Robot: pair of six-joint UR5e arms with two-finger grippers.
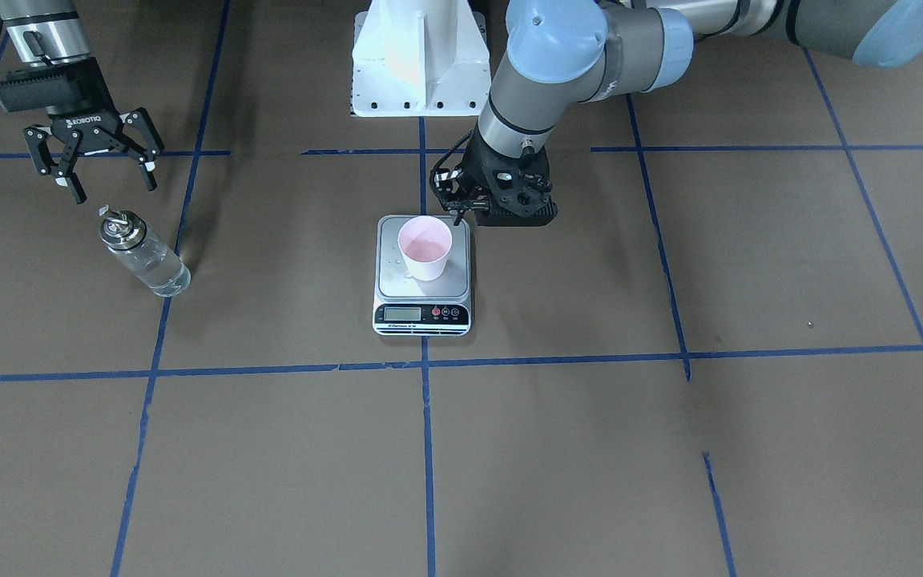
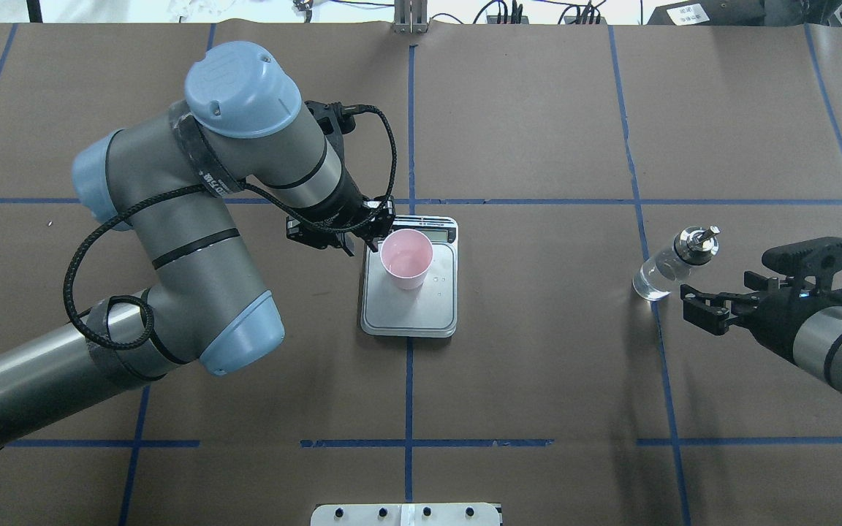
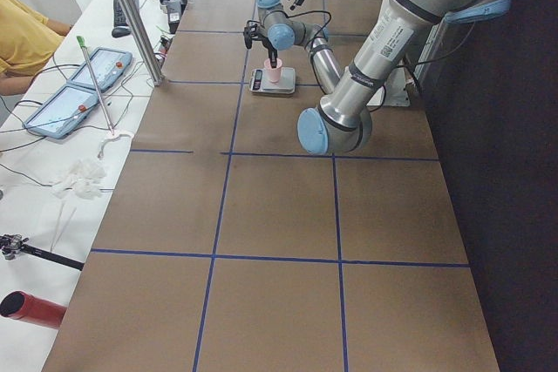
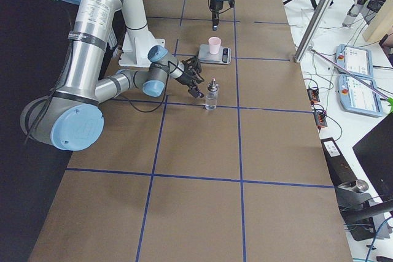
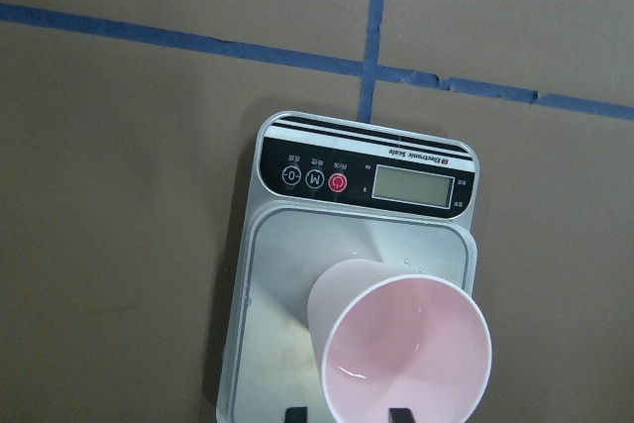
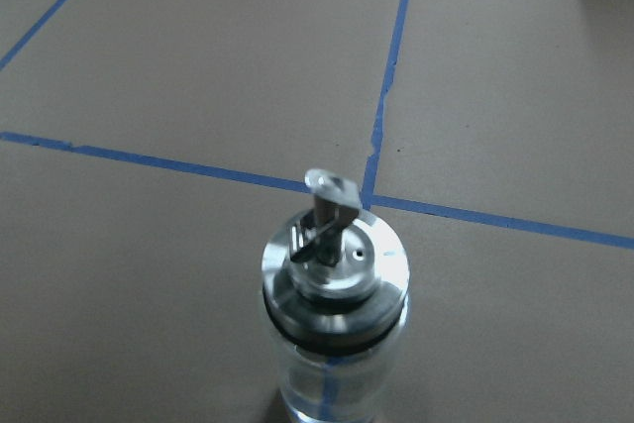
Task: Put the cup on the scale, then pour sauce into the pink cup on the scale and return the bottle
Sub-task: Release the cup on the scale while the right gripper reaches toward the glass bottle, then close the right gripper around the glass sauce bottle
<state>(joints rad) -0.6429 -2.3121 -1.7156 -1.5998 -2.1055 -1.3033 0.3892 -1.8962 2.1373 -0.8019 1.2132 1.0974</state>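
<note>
I read bright, even overhead light; shadows soft. Glare on the bottle cap just ahead of my right claw; glass base blurs. Side views dark at one edge.

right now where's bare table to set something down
Bare paper between the scale and the bottle, and on the scale's robot side. Crowded where the left gripper hangs by the cup and the right gripper by the bottle.

Brown paper-covered table squared off by blue tape lines, white metal pedestal at one long edge, white side bench with two pale-blue-framed tablets, crumpled white tissue, red cylinder, person in yellow shirt alongside
</note>
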